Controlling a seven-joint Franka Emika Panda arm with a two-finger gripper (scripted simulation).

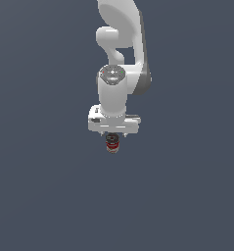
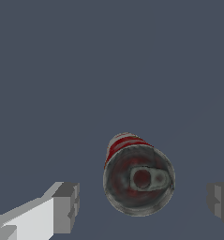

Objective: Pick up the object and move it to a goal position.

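White Panda arm (image 1: 119,54) fills upper centre of exterior view, over plain grey bench (image 1: 40,196). Claw (image 2: 144,201) spread wide, holding nothing. Soup can (image 2: 138,178) upright at lower centre of wrist view, btwn fingers (image 2: 66,206), not touching. Best: centre, lower straight, close w/ even squeeze.
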